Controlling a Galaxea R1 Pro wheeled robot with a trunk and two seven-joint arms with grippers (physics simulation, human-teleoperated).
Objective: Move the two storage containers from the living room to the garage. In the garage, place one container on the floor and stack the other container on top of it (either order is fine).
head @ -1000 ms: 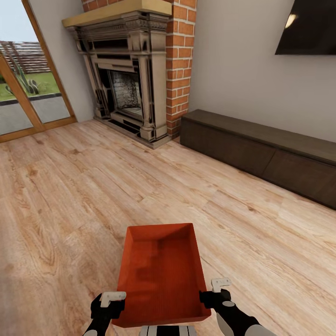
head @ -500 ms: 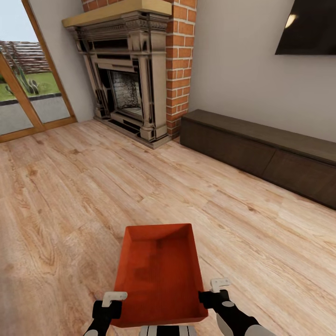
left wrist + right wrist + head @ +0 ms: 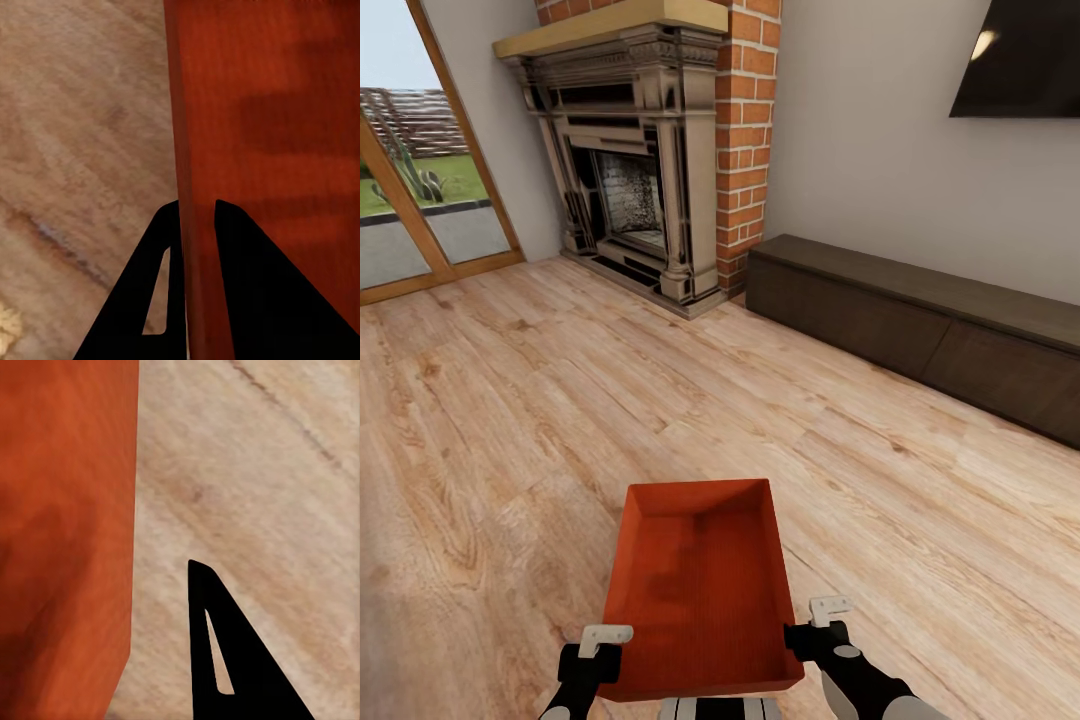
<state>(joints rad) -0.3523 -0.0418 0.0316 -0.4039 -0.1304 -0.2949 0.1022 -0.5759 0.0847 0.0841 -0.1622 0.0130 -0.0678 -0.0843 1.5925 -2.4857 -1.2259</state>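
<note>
Storage container edged slightly left, left tool pinching its side wall, right tool grip unclear, open wood floor ahead.

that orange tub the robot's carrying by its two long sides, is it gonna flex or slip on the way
The storage container probably stays fairly stiff: its walls look straight where the left gripper clamps one wall. It looks empty, so likely light. The thin smooth rim could slip a little; the right gripper sits at the opposite wall, which should limit tilting.
</note>
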